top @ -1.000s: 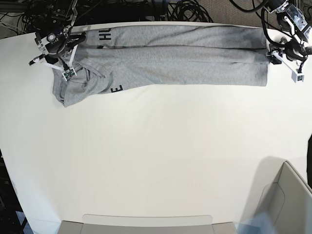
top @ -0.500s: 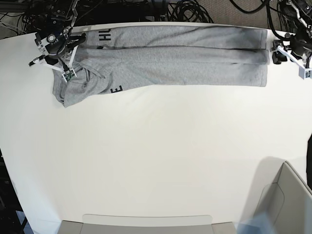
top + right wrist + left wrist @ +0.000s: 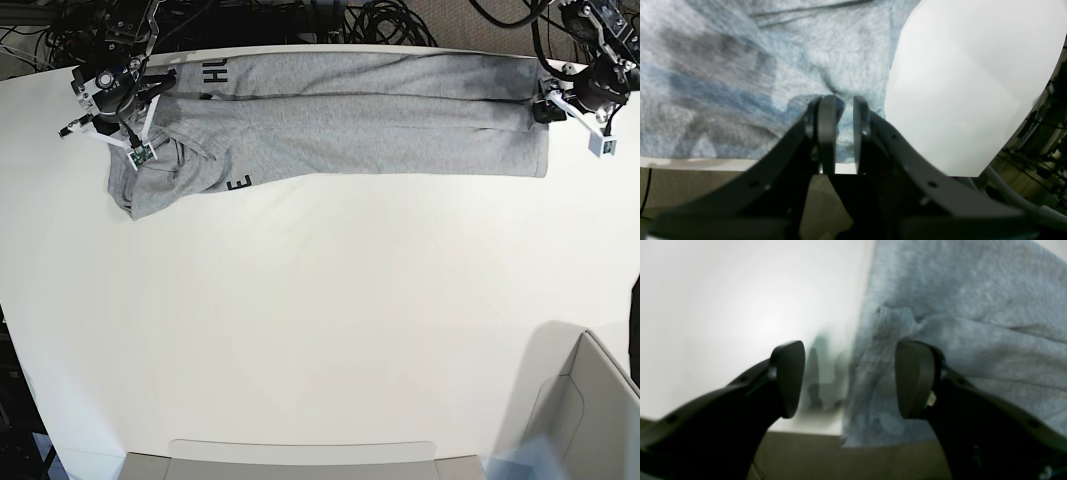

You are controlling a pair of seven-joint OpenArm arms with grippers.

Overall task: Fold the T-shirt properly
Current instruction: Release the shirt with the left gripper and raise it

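Shirt (image 3: pixel 350 120) long axis runs 9–3. Right gripper (image 3: pixel 840 115) hovers over the 9 end; left gripper (image 3: pixel 850 380) spread, straddling the 3 edge.

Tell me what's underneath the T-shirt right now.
The T-shirt lies on the white table, which shows all around it. The shirt is folded over itself lengthwise, so lower layers and most of the black lettering stay covered.

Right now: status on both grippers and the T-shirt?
Left gripper open, straddling the T-shirt end edge. Right gripper nearly closed above fabric at the opposite end. Shirt folded into a long strip along the table far edge. No obstructions seen.
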